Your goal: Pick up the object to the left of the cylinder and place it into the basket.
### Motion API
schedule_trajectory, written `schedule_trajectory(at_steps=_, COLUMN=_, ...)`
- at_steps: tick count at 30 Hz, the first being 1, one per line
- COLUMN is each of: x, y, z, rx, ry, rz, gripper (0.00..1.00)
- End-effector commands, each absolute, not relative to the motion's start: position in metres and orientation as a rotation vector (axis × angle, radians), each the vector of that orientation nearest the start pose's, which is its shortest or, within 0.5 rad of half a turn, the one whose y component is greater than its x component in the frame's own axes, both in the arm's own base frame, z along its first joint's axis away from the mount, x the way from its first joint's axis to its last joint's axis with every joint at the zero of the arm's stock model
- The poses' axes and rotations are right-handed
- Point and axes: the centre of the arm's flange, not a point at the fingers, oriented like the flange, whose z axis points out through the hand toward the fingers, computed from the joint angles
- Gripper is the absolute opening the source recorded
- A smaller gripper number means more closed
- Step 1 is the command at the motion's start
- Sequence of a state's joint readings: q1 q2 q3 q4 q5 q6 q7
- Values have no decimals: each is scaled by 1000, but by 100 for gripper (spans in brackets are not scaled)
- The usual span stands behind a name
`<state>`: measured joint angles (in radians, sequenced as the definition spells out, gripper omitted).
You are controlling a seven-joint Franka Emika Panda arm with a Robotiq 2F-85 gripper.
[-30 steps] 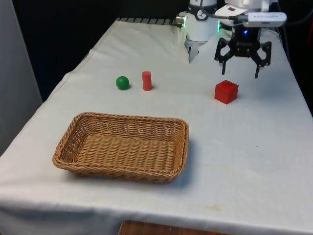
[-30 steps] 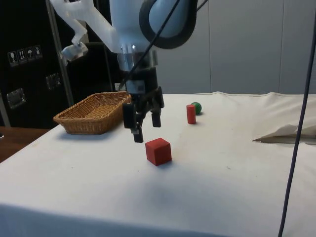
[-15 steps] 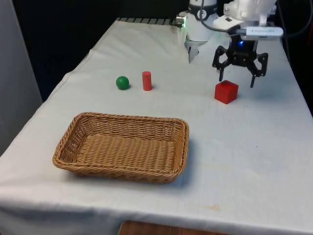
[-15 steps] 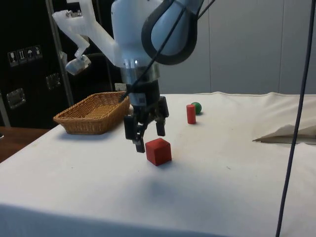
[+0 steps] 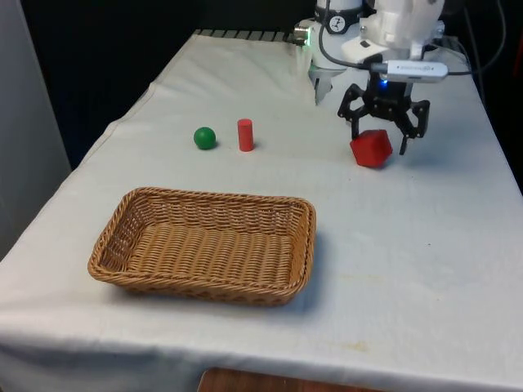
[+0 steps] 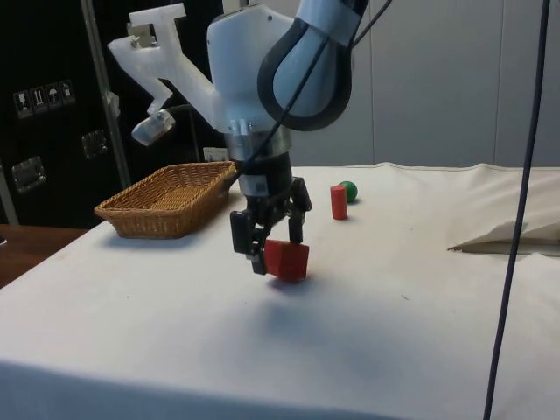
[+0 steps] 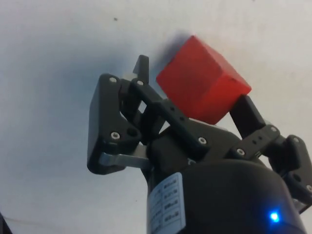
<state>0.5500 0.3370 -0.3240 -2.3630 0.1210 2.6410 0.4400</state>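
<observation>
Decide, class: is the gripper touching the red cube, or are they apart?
Touching. In the side view the red cube sits tilted against the gripper; the wrist view shows a finger pressed on its face.

Between your gripper and the green ball stands the upright red cylinder. The cloth is bare towards the table's near edge beside the basket.

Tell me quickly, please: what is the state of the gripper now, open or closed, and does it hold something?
Gripper: open, fingers around the tilted red cube, touching it but not clamped on it.
</observation>
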Motion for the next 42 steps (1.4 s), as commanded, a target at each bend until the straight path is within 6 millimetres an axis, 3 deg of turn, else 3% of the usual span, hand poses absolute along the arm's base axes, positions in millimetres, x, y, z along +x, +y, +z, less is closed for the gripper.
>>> schedule_trajectory(at_steps=1, x=493, y=102, z=191, rx=-3154, ry=490, rz=18, gripper=100)
schedule_trajectory(at_steps=22, x=495, y=104, z=192, rx=-3156, ry=507, rz=25, gripper=100)
schedule_trajectory(at_steps=33, x=498, y=114, z=216, rx=-3142, ry=497, rz=33, gripper=100)
schedule_trajectory(at_steps=42, x=485, y=106, z=202, rx=-3149, ry=502, rz=36, gripper=100)
